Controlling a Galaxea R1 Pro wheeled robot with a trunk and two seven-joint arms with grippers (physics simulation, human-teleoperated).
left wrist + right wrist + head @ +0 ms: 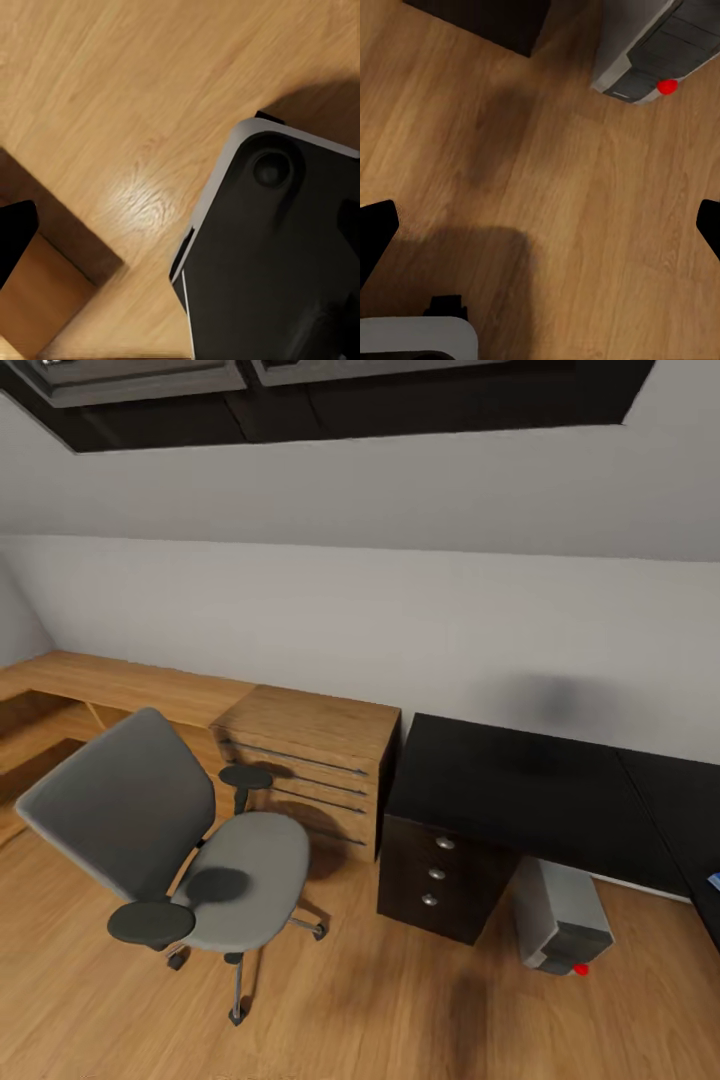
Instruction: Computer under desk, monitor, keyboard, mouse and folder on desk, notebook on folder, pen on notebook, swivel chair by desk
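The grey swivel chair [200, 850] stands on the wooden floor to the left of the desk, its seat bare. The desk [520, 780] has a bare glossy black top here, with its black drawers [435, 875] below. The light-grey computer [560, 920] stands on the floor under the desk and also shows in the right wrist view [660, 52], with a red dot on its front. A small blue corner [714, 881] lies on the desk at the far right; I cannot tell what it is. Monitor, keyboard, mouse, notebook and pen are out of view. My right gripper [540, 229] and left gripper [180, 232] hang open over the floor, holding nothing.
A light wooden chest of drawers [310, 760] stands between chair and desk, against the wall. A low wooden bench [120, 685] runs along the wall to the left. My own dark base [277, 247] is close below the left gripper. Open floor lies in front of the desk.
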